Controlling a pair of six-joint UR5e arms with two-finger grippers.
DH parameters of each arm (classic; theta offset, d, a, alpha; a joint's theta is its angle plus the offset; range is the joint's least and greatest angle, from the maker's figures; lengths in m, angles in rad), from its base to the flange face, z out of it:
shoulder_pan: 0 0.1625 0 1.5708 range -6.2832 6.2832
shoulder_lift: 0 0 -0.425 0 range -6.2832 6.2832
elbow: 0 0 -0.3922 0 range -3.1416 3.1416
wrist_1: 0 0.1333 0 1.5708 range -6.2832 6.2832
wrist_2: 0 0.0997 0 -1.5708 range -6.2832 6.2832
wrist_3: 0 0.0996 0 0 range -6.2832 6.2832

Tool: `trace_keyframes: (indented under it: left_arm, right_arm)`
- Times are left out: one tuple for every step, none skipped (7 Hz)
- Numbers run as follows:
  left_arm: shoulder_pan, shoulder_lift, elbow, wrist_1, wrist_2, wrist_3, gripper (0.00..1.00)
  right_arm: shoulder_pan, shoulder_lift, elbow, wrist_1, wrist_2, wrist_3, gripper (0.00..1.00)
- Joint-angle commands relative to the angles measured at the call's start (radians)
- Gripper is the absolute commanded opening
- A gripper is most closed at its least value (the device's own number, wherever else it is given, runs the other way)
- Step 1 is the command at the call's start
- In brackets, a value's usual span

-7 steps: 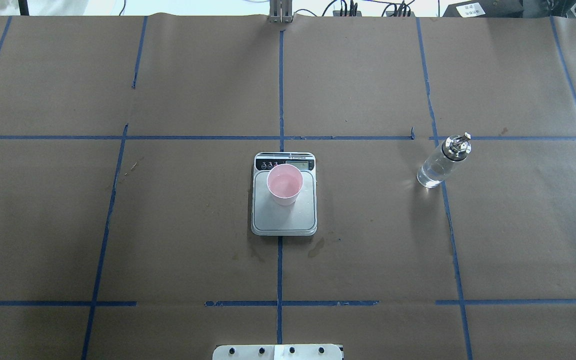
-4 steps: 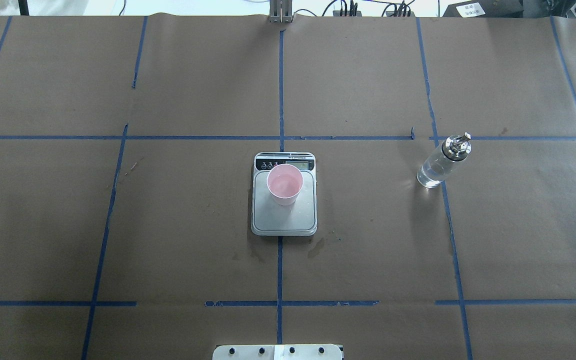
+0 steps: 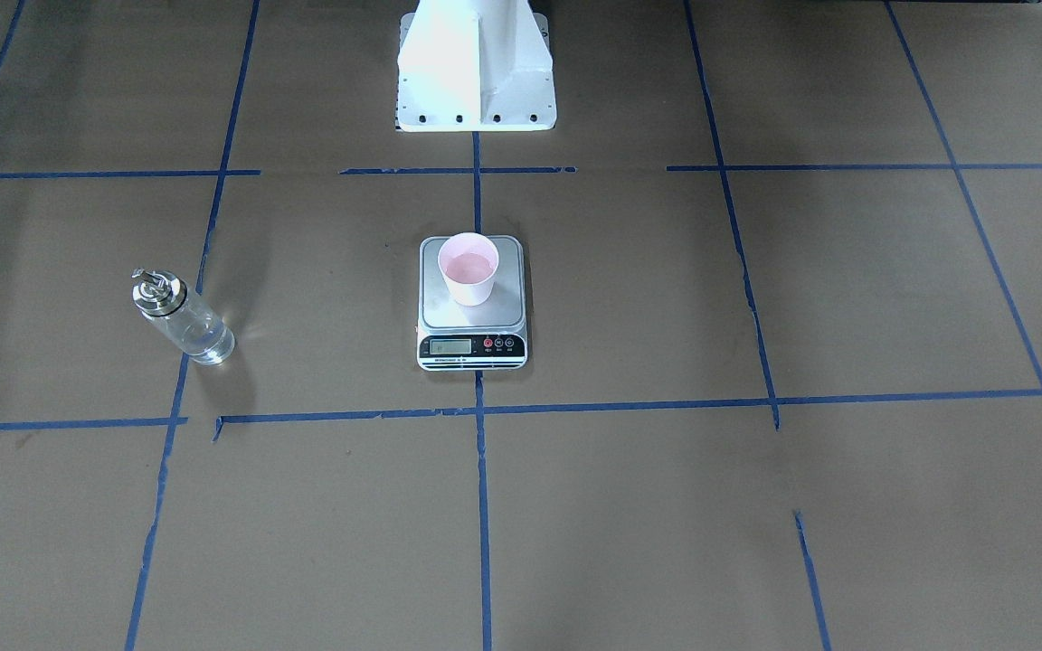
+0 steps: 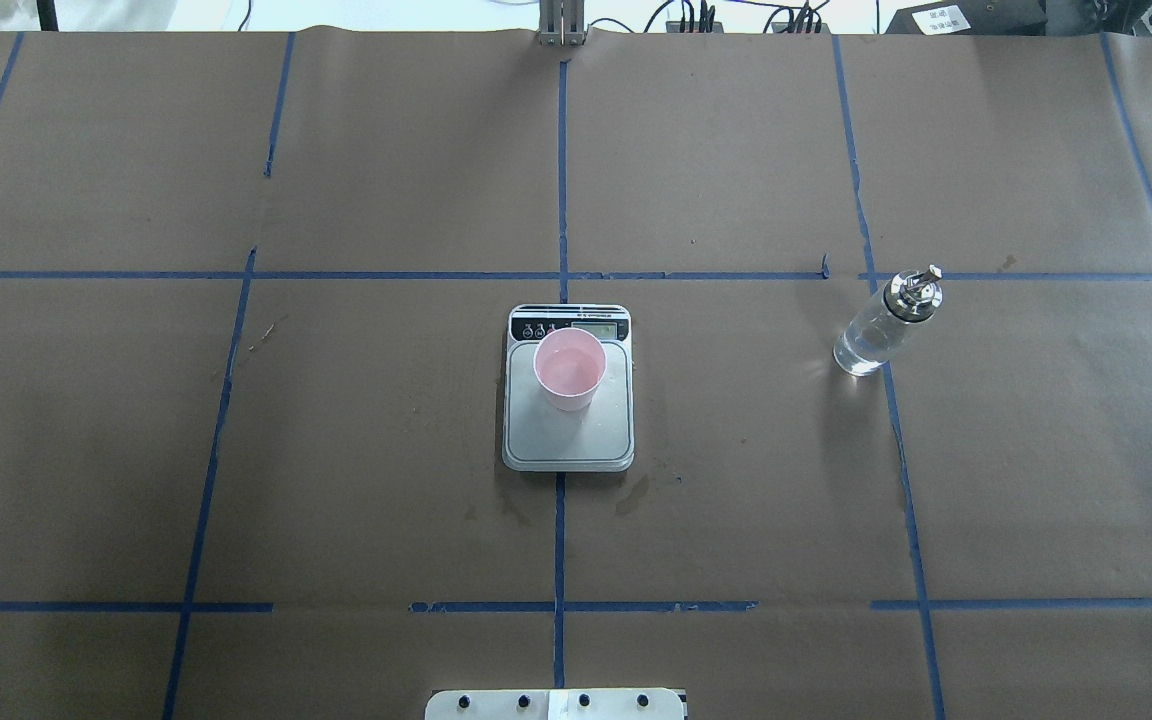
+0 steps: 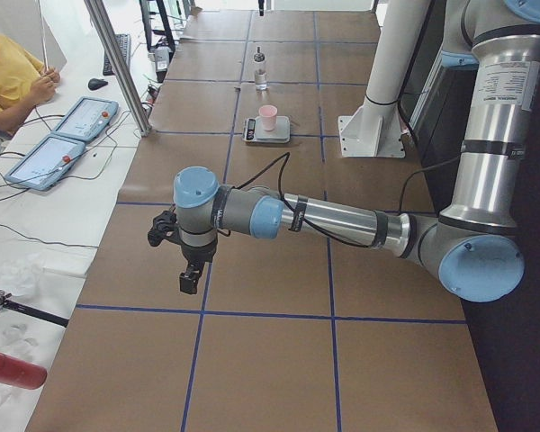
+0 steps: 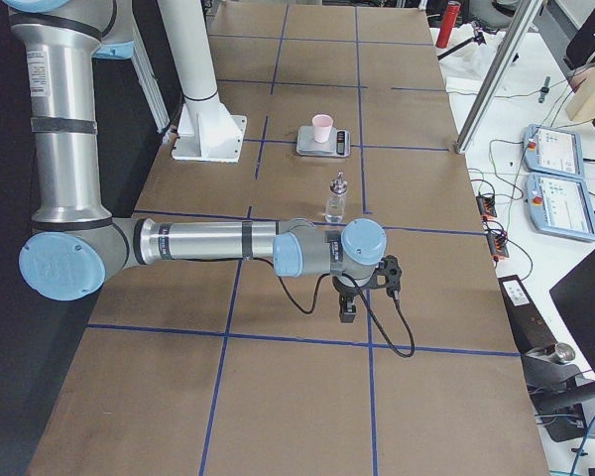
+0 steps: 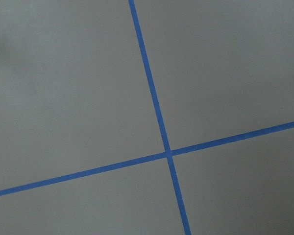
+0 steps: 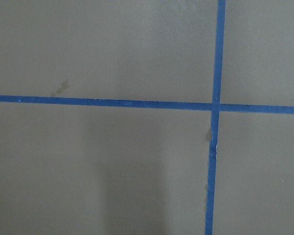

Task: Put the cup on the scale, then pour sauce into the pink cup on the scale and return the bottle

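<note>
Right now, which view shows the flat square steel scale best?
Exterior front-facing: the flat steel scale shows its whole front panel. Overhead, the pale pink cup overlaps that panel; side views show it small; wrist views show none.

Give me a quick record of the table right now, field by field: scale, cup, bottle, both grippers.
scale: at the centre of the table
cup: upright on the scale's plate
bottle: upright on robot's right, nothing gripping it
left gripper: over bare table, apart from all items; open or shut unclear
right gripper: likewise
</note>
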Motion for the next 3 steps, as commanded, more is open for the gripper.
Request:
trace_keyframes:
  left_arm:
    - [0.0,0.004,0.017,-0.006,-0.078,0.004,1.0]
    - [0.0,0.007,0.039,-0.01,-0.078,0.006,1.0]
    - [0.001,0.004,0.06,-0.011,-0.077,0.004,1.0]
  right_arm:
    - [0.0,0.0,0.001,0.0,0.0,-0.001,1.0]
    - [0.0,0.002,0.0,0.0,0.002,0.001,1.0]
    - [0.0,0.0,0.001,0.0,0.002,0.001,1.0]
